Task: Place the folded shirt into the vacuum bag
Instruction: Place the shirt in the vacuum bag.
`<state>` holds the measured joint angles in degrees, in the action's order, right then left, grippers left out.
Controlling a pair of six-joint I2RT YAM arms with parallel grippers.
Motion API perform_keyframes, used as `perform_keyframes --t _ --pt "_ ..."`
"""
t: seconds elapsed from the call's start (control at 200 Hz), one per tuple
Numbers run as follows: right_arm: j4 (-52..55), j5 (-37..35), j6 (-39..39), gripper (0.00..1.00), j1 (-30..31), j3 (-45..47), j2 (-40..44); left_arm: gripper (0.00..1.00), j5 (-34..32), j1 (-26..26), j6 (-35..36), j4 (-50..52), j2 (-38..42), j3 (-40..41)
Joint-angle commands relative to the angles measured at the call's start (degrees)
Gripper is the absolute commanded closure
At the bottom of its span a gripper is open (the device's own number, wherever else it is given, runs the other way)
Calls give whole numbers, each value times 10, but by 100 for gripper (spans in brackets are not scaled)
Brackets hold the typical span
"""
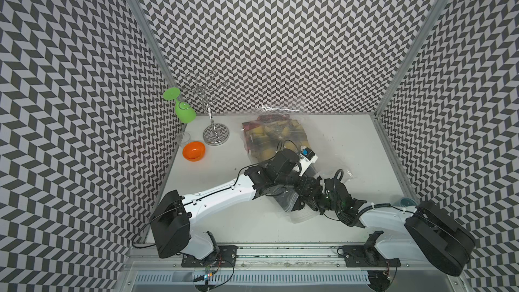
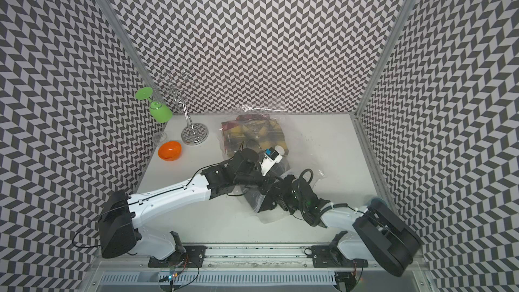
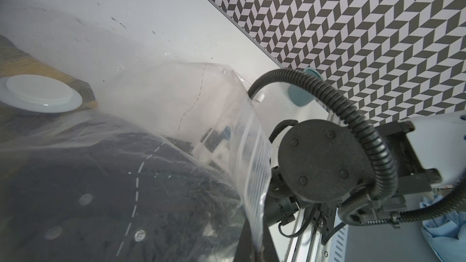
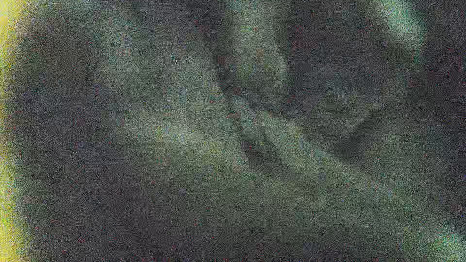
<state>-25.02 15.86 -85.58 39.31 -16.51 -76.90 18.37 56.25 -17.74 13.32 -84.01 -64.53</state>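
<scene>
Clear crinkly plastic vacuum bag (image 1: 302, 216), lower centre: its slick lip may slip the left gripper's (image 3: 257, 252) closed pinch; right gripper's (image 1: 302, 202) jaws unreadable.

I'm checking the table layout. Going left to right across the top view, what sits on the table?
orange bowl → glass rack's round base → vacuum bag → small teal object by the right wall

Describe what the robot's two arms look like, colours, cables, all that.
Both arms match: the left arm and right arm have smooth white shells on long links, bulky black shoulder housings and black wrist joints. A ribbed black cable conduit loops over the right wrist. Thin black wires run along the left arm, which carries a small blue-and-white module.
</scene>
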Motion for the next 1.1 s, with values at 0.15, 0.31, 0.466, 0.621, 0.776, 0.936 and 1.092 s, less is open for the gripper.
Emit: perform_keyframes --t 0.15,0.31,0.466,0.621,0.776,0.936,1.092 --pt "-93 -163 -41 83 55 -71 -46 100 25 7 -10 -18 11 -15" --pt "-110 -201 -86 83 61 -62 -106 100 24 8 -10 -17 20 -11" --pt "-161 -191 -90 79 62 -37 -150 100 16 3 -5 -8 32 4" --pt "-75 -185 -22 49 62 -31 -61 100 15 -14 -3 -5 44 20" --pt "115 -159 98 29 56 -56 53 100 23 -44 -6 -16 51 40" --pt "262 -141 169 25 53 -48 151 100 24 -63 -7 -25 45 38" --pt "390 -156 218 31 57 -57 245 100 9 -67 -6 -27 35 30"
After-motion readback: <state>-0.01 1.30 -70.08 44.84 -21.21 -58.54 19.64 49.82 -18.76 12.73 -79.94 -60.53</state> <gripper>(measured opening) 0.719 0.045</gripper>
